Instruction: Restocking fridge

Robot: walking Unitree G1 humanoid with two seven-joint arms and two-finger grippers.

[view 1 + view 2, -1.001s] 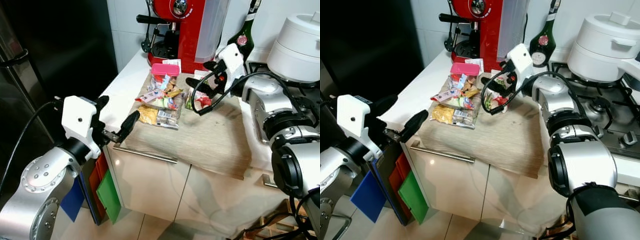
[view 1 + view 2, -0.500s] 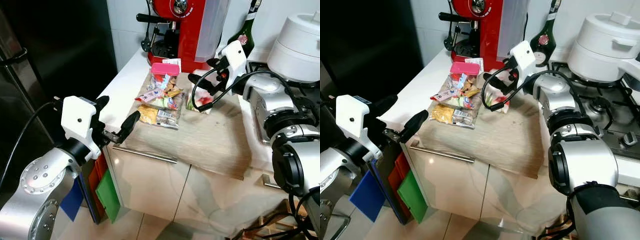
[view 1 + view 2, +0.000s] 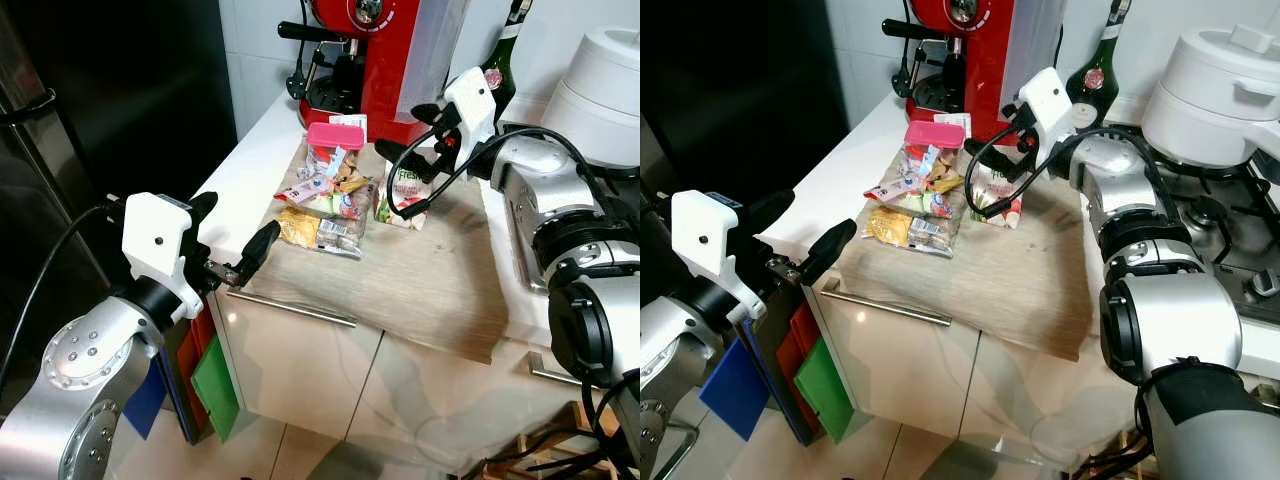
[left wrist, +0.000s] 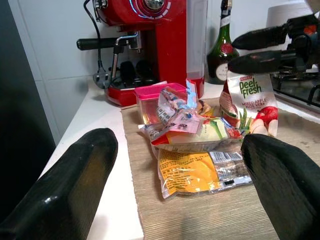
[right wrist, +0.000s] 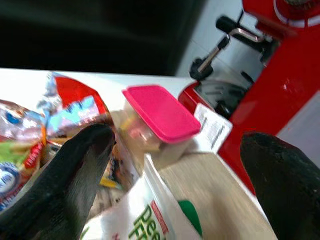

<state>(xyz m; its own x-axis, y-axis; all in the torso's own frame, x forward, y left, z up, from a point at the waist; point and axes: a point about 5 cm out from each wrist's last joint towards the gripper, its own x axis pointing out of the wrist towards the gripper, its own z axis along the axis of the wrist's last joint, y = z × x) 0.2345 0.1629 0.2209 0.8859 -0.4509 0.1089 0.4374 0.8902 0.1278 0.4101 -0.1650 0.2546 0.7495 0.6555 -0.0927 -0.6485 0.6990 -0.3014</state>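
Right gripper (image 3: 408, 172) fingers spread wide above the upright apple carton (image 3: 403, 197) without touching it; left gripper (image 3: 232, 238) fingers apart, empty, beside the counter (image 3: 250, 175).

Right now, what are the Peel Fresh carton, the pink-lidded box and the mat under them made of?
Peel Fresh carton: looks like coated printed cardboard, creased along its edges.
Pink-lidded box: likely rigid plastic, clear walls under an opaque matte lid.
Mat: looks like woven fibre or a wood-grain sheet, beige and streaked; I cannot tell which.
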